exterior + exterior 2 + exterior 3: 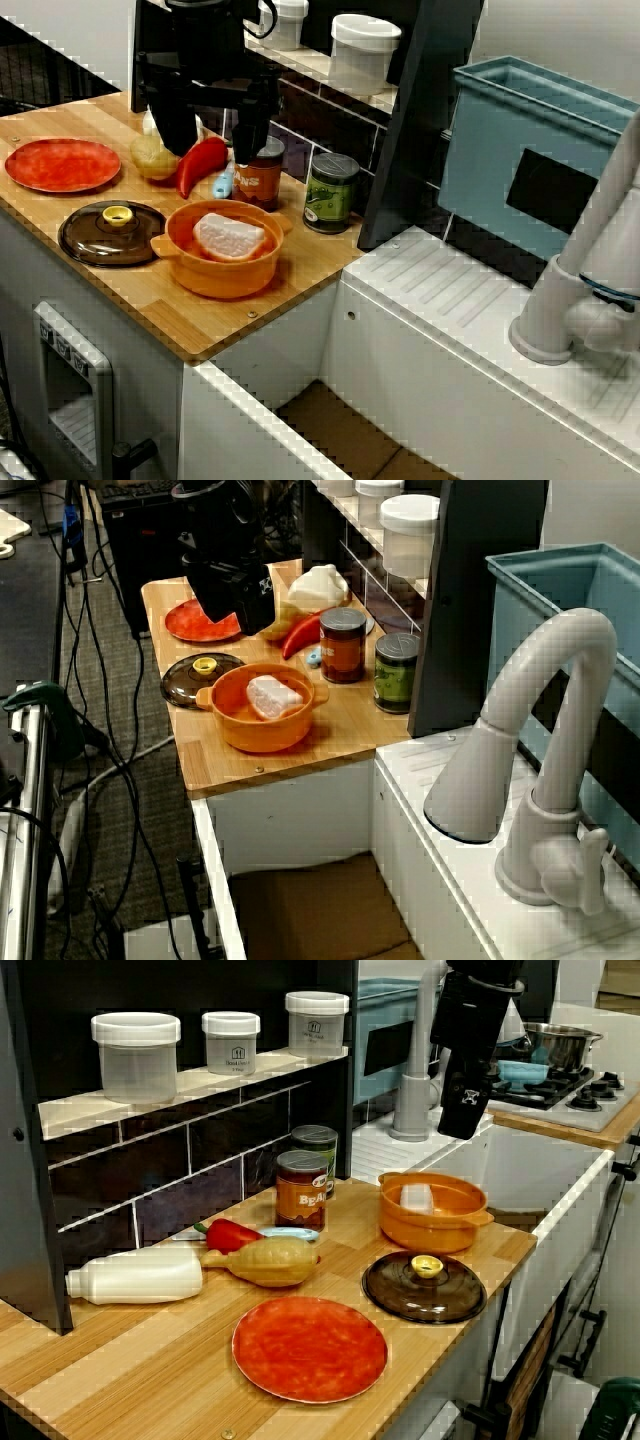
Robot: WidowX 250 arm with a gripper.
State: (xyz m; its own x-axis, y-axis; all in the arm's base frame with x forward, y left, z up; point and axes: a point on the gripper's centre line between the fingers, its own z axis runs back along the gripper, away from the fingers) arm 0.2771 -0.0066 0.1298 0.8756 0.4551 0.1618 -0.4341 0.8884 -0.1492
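On my feed from above the sink, the gripper [215,155] hangs over the sink end of the counter [300,262]. Its two black fingers are spread apart and there is nothing between them, so I read it as released. In the view along the counter it sits well clear of the wood, but not high above it.

Nearest below it is the orange pot. The red pepper [200,166] lies on the counter and shows in the gap between the fingers. A yellow vegetable [152,157] lies just beside the pepper at its 9 o'clock. I cannot tell whether they touch.

The other things, seen from above the sink:
- A small blue item [223,184] is at the pepper's 3 o'clock.
- A brown can [260,176] stands upright just past the blue item.
- A green can [330,192] stands upright at the brown can's 3 o'clock, close to it but apart.
- The orange pot [225,282] sits at the pepper's 5 o'clock with its lid off and a pale chunk [230,237] inside.
- The dark glass lid [112,234] with its yellow knob lies flat at the pot's 9 o'clock, just beside it.
- A red plate [62,164] lies at the lid's 11 o'clock.

In the view along the counter, a white bottle [135,1275] lies on its side against the back wall.
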